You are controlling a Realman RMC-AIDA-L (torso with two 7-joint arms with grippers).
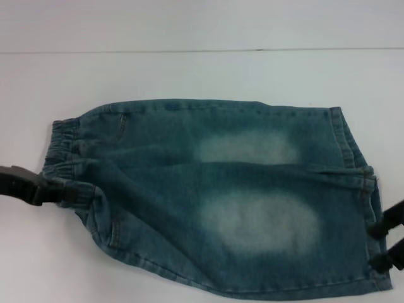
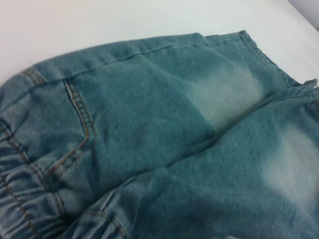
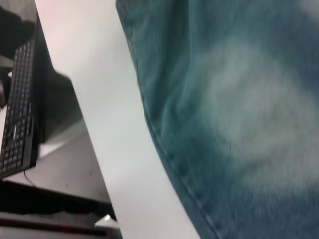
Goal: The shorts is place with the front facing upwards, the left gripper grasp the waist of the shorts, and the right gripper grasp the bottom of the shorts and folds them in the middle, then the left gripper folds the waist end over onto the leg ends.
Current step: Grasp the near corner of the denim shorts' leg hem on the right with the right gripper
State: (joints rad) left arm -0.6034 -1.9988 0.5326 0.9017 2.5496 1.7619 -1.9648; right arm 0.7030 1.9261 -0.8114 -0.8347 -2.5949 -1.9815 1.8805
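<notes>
**Three cameras, one pair of shorts**

The head camera is looking forward and down from above, taking in the whole shorts (image 1: 214,196) on the white table (image 1: 202,72), with the left claw (image 1: 66,189) entering at one edge and the right claw (image 1: 379,243) at the other. The left wrist camera is sitting close over the waist end, facing along the denim toward the leg ends (image 2: 279,74). The right wrist camera is pressing nearest, looking along one hem, the table's edge and a keyboard (image 3: 17,109) beyond. All three views are sharing the pale faded patches (image 1: 259,221).
</notes>
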